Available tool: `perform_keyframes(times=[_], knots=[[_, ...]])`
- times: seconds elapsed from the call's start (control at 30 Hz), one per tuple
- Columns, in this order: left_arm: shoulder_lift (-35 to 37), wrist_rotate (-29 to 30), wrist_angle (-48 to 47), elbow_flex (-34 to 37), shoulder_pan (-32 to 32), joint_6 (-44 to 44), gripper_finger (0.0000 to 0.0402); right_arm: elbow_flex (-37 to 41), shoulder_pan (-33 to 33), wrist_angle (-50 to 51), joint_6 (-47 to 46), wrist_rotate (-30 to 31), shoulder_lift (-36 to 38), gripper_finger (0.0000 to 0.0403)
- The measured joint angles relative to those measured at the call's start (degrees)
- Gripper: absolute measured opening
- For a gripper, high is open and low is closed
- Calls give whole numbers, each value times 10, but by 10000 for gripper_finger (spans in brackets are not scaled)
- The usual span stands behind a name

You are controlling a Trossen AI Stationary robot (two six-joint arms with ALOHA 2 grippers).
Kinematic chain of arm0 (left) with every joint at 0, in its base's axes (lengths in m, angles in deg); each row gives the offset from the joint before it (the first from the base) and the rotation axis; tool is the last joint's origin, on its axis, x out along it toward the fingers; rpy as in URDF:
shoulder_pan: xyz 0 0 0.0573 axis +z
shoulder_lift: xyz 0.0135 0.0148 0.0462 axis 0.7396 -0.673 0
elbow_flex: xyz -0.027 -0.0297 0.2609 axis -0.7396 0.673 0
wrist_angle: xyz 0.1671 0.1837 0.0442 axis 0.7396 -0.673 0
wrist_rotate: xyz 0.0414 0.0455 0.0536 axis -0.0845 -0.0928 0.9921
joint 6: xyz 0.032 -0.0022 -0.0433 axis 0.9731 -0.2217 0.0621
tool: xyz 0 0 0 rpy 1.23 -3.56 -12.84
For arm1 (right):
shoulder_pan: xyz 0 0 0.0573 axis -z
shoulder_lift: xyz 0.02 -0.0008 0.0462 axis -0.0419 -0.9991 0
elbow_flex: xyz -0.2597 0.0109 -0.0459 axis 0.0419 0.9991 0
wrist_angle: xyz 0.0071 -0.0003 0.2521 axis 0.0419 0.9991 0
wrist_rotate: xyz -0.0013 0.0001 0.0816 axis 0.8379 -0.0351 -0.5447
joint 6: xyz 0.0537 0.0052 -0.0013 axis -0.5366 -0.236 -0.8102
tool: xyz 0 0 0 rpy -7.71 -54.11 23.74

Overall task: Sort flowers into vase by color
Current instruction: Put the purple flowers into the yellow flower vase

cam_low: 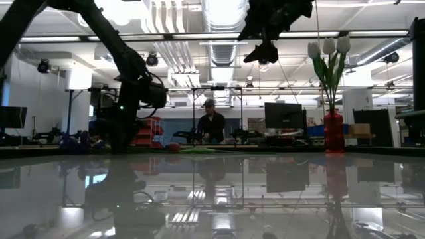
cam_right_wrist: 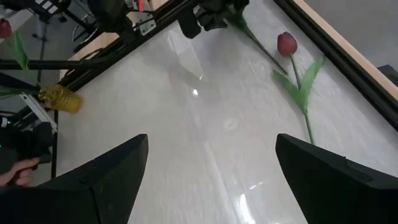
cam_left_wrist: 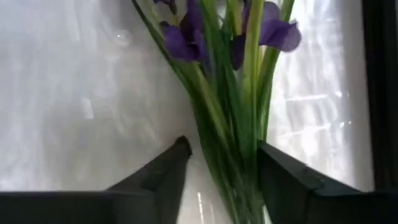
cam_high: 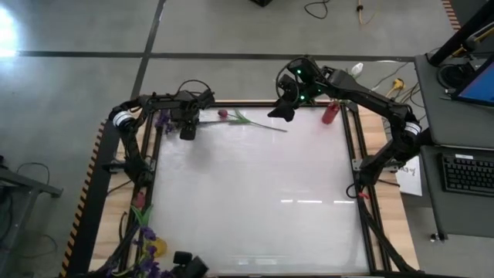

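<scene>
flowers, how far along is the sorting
Done, by the look of it: white tulips stand in a red vase at the table's far right. In hand: the left gripper has its jaws around a bunch of purple flowers near the far left corner, not clearly clamped. Left: a red tulip lies flat on the table; the right gripper hovers open above it.

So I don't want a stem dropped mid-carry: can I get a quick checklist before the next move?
1. Purple flowers between the left gripper fingers: ok.
2. Left grip firm on the stems: cannot tell.
3. Right gripper open and empty: ok.
4. Red tulip lying free on the table, clear of both grippers: ok.
5. Red vase upright, holding white tulips: ok.
6. Arms apart over the table's far edge: ok.
</scene>
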Motion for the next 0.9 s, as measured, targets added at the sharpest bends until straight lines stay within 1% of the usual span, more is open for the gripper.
perform_keyframes(times=[0.07,0.2,0.23,0.27,0.37,0.43,0.57,0.63,0.7,0.8,0.9], knots=[[4,0,-9,-2,-5,-1,126,0,0,0,0,0,0,345],[18,-4,-34,-10,-22,-2,34,0,0,0,2,-3,0,345],[21,-2,-33,-13,-28,-2,18,0,0,1,6,-9,0,345],[24,1,-31,-15,-35,-3,10,0,0,2,9,-16,1,345],[25,18,-36,-21,-56,-3,15,0,0,6,26,-25,9,345],[26,34,-39,-30,-73,3,12,0,0,6,38,-28,22,345],[30,82,-40,-61,-130,47,2,0,0,9,66,-28,58,345],[30,106,-39,-84,-165,86,1,0,0,9,75,-28,76,345],[30,131,-34,-110,-201,154,1,0,-1,10,81,-29,92,345],[36,167,-20,-159,-255,313,0,2,-8,10,84,-30,111,345],[45,184,-14,-213,-309,462,0,7,-22,10,87,-32,121,345]])
